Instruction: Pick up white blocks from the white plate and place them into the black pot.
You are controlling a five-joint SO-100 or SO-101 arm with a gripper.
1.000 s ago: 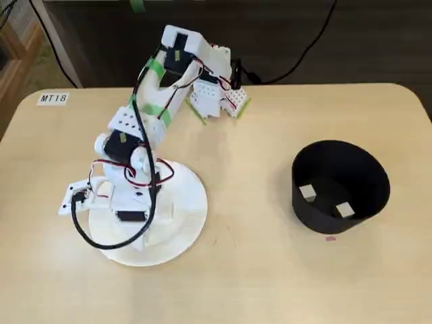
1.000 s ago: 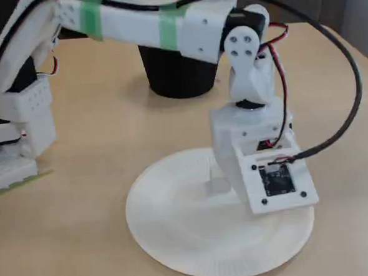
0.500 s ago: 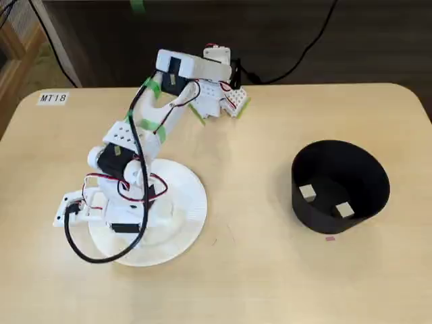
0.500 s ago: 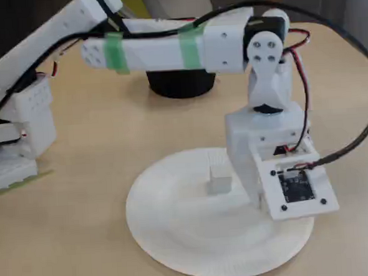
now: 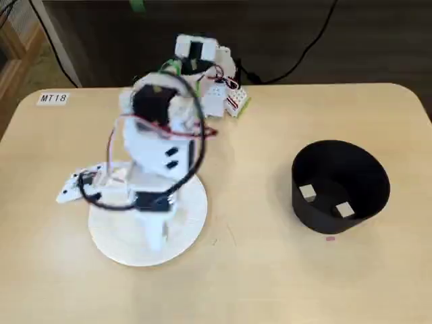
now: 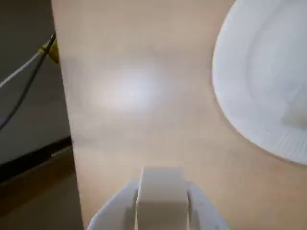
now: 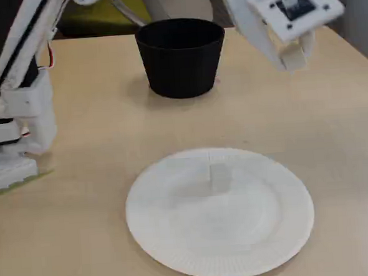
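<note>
Fingers [image 6: 162, 203] are closing on one white block [image 6: 161, 191], seen end-on in the wrist view as a pale cube pinched between two white pads; in a fixed view the same block [image 7: 293, 55] is hanging at the lower tip of the gripper, well above the desk [image 7: 96, 137].

White plate [image 7: 178, 245] is lying below and off to one side of the fingers, not beneath them; in the wrist view its ribbed rim [image 6: 249, 129] is filling the right side, with bare desk directly under the cube. A faint block-like patch is showing near the plate's middle in a fixed view; it is another cube.

Black pot [image 5: 341, 185] is the thing that matters now. In a fixed view from above it is sitting well apart from the fingers, across the desk to their right, with two white blocks [image 5: 308, 192] already lying on its floor. In the other fixed view the pot [image 7: 180, 57] is standing left of and about level with the held cube.

Judgement: carry phase. Coming move is turning on a sideways swing toward the pot's open mouth, holding height above its tall wall before letting go.
</note>
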